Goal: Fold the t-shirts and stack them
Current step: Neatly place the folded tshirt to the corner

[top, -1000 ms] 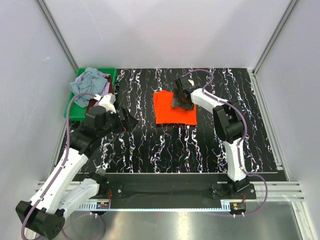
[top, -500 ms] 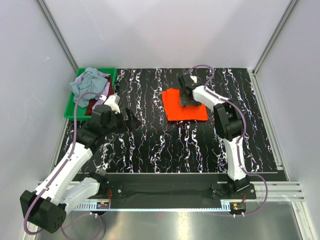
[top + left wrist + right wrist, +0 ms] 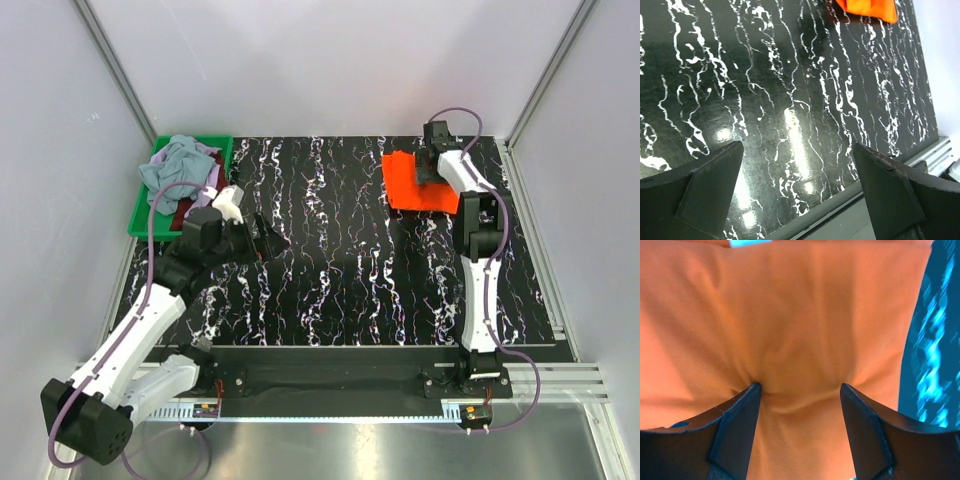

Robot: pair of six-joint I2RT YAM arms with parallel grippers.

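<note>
- No readable writing anywhere on screen right now.
- A small pale label [image 3: 747, 242] on the orange shirt [image 3: 790, 315] peeks in at the top edge of the right wrist view, cut off, with no legible lettering.

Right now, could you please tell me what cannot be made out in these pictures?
- Top view: how many shirts lie in the green plastic bin; the crumpled grey-blue t-shirt mostly covers them.
- Top view: the right edge of the folded orange-red t-shirt, hidden under the right pincer.
- Right wrist view: the small pale label, cut by the top edge.
- Left wrist view: most of that shirt, beyond the top edge, past the open left pincer.
</note>
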